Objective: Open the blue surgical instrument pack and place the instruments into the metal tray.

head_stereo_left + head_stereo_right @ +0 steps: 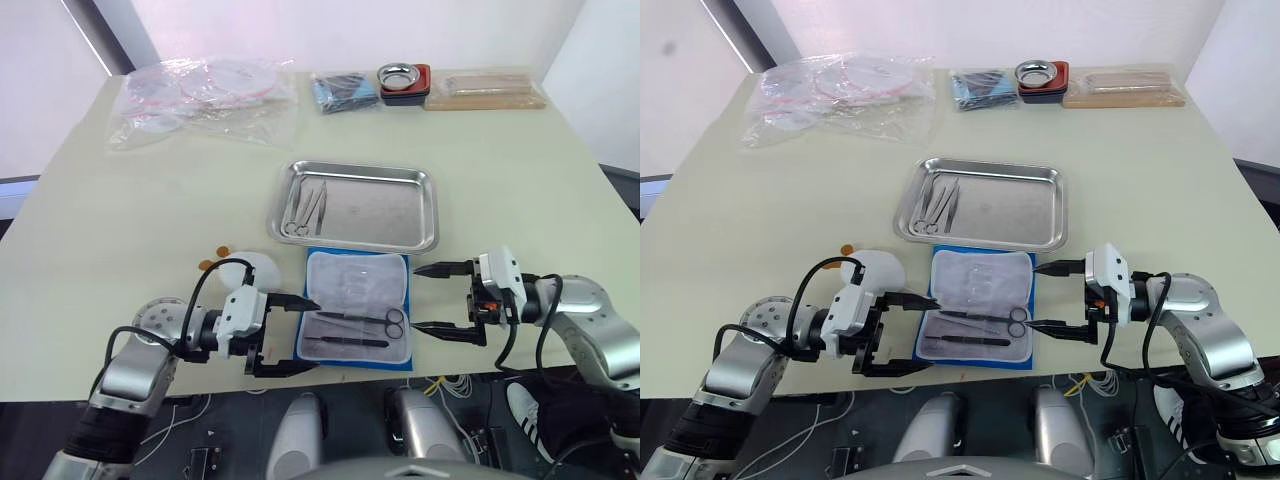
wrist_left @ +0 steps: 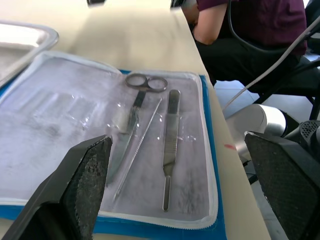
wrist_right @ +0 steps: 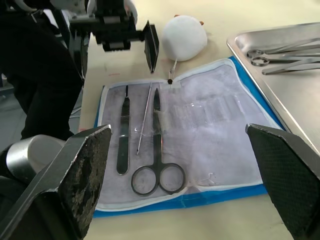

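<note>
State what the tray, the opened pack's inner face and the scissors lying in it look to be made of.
The metal tray: polished steel, judging by its mirror-like sheen and rolled rim. The blue surgical instrument pack: inner face looks like whitish clear plastic, glossy and wrinkled, over a blue fabric-like border. The scissors: silver metal, probably steel, smooth grey shine.

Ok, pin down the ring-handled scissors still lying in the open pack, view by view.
Left eye: scissors, on the pack's near half.
Right eye: same place.
Left wrist: rings far from the claw.
Right wrist: rings nearest the claw.
Shared landmark: flat scalpel handle lying alongside.
</note>
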Controlling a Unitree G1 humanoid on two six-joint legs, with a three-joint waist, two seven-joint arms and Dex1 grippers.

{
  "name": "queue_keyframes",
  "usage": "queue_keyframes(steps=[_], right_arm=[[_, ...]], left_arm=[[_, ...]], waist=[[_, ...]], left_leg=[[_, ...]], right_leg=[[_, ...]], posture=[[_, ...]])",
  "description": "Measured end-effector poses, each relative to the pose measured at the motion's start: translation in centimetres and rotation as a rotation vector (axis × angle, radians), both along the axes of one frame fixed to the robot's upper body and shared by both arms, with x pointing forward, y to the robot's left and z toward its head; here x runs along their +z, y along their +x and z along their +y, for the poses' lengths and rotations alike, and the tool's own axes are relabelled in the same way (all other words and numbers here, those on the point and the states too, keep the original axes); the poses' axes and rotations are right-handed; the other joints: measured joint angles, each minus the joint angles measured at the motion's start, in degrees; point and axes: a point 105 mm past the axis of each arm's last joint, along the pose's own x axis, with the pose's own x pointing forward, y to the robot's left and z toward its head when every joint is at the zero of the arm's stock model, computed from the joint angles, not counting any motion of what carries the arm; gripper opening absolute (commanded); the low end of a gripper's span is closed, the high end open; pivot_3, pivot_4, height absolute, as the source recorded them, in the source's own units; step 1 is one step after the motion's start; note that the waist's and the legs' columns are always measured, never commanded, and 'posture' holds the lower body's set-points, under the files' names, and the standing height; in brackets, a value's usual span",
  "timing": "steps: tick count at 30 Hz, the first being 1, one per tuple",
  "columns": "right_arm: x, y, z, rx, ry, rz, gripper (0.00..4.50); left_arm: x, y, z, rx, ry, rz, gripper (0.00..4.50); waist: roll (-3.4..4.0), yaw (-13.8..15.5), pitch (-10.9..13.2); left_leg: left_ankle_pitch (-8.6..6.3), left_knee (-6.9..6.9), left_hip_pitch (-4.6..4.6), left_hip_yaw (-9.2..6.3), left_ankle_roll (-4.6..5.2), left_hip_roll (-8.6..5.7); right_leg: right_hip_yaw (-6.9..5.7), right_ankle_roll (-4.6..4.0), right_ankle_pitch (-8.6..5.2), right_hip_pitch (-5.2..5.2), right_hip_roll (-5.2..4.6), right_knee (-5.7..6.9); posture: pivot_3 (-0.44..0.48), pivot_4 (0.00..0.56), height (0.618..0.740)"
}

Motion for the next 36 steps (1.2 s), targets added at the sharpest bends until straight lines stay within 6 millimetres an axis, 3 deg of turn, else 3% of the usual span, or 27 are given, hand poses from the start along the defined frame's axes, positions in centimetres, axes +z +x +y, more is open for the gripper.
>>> queue_keyframes(steps=[7, 11, 36], right_arm=[[1.0, -0.2, -1.3, -0.012, -0.005, 0.003, 4.5], [1.7, -0.6, -1.0, 0.004, 0.018, 0.003, 4.5], [3.0, -1.3, -0.4, 0.035, 0.036, -0.005, 4.5]], left_arm=[[-0.7, 1.7, -0.6, -0.017, 0.006, -0.014, 4.46], [-0.7, 2.4, -0.9, -0.032, 0.009, -0.032, 4.46], [-2.6, 3.6, -0.9, -0.025, 0.024, -0.066, 4.46]], waist=[[0.01, 0.1, 0.0], [0.01, 0.1, 0.0], [0.08, 0.0, -0.1]], left_leg=[[-0.06, 0.7, -0.44, -0.21, 0.1, 0.03], [-0.06, 0.81, -0.46, -0.22, 0.1, 0.03], [-0.05, 1.6, -0.3, -0.24, 0.11, 0.03]], right_leg=[[0.08, 0.06, 0.05, 0.01, 0.26, 0.07], [0.15, 0.1, 0.1, 0.01, 0.3, 0.17], [0.22, 0.05, 0.12, 0.09, 0.36, 1.09]], posture=[[0.0, 0.15, 0.74], [0.0, 0.15, 0.74], [0.0, 0.15, 0.74]])
